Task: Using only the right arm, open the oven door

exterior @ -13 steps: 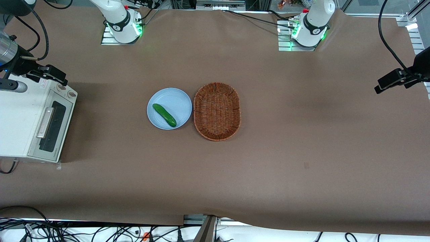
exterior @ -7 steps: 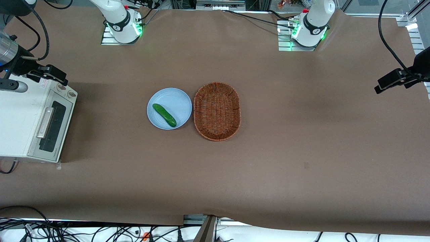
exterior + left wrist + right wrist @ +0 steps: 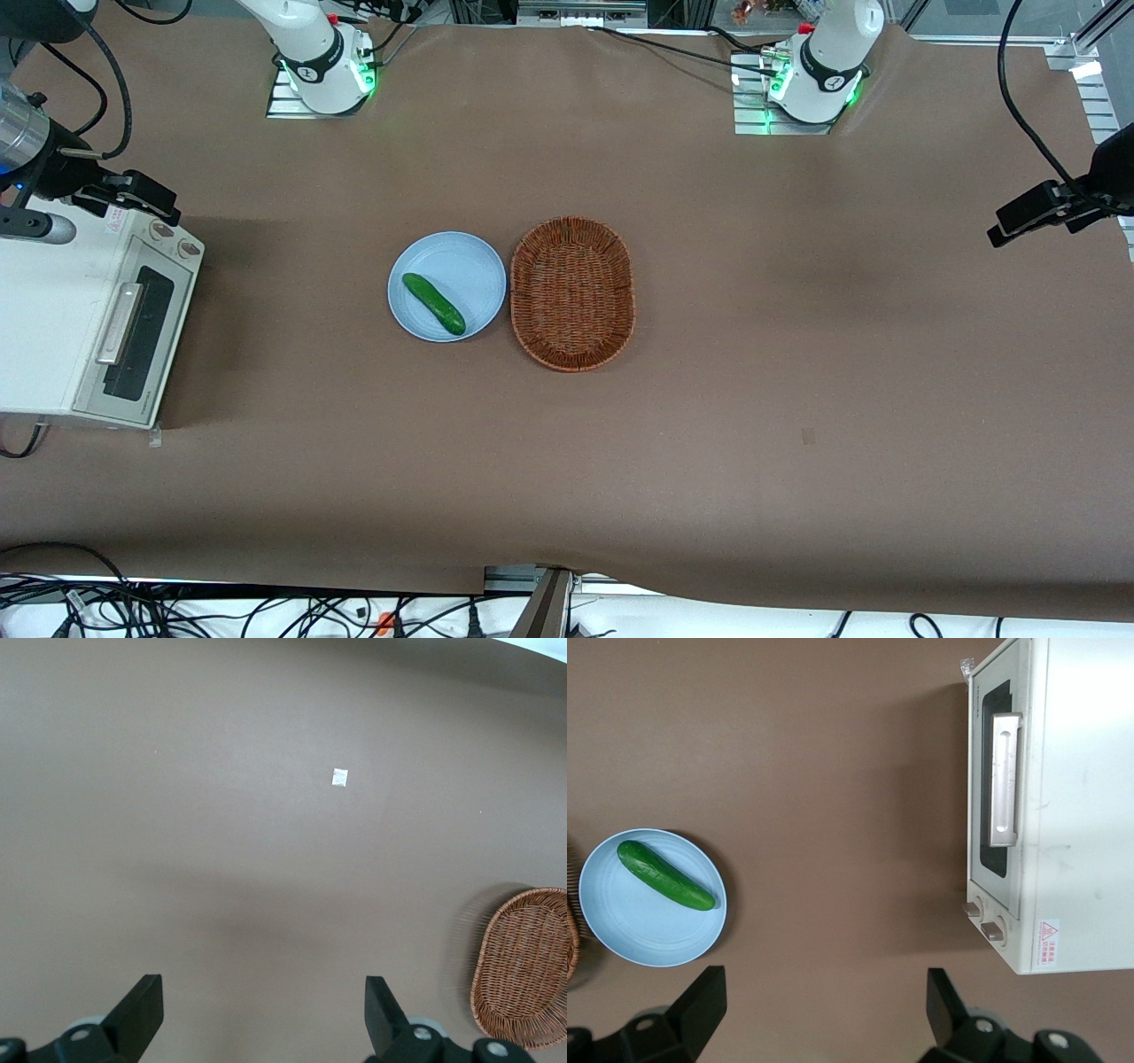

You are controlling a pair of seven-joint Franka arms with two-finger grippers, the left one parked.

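**A:** Quick rundown, biggest first. Brown table (image 3: 709, 443), then cream toaster oven (image 3: 62, 310) parked at the working arm's end. Oven door (image 3: 995, 797) fully shut, dark glass and silver bar handle (image 3: 1004, 780) facing the middle of the table. Right arm (image 3: 18, 142) up above the oven's knob end, gripper (image 3: 819, 997) hanging high in the air, fingers spread wide, gripping nothing. Nowhere near the handle yet, so basically at square one.

**B:** Other clutter?

**A:** Wicker basket (image 3: 573, 292) mid-table, blue plate (image 3: 461, 266) touching or just beside it, cucumber (image 3: 434, 304) lying on the plate. All well apart from the oven.

**B:** So what breaks from here?

**A:** Guessing, but mostly handle stuff. Slim bar, sits close to the glass, so a slightly off descent probably jams a fingertip into the door instead of straddling the bar. Pulling straight out rather than following the hinge arc likely slips the grip or drags the whole oven, since it looks light and unanchored. Also two knobs (image 3: 983, 920) right beside the door, easy to clip on the way down. Plate and basket too far off to matter.
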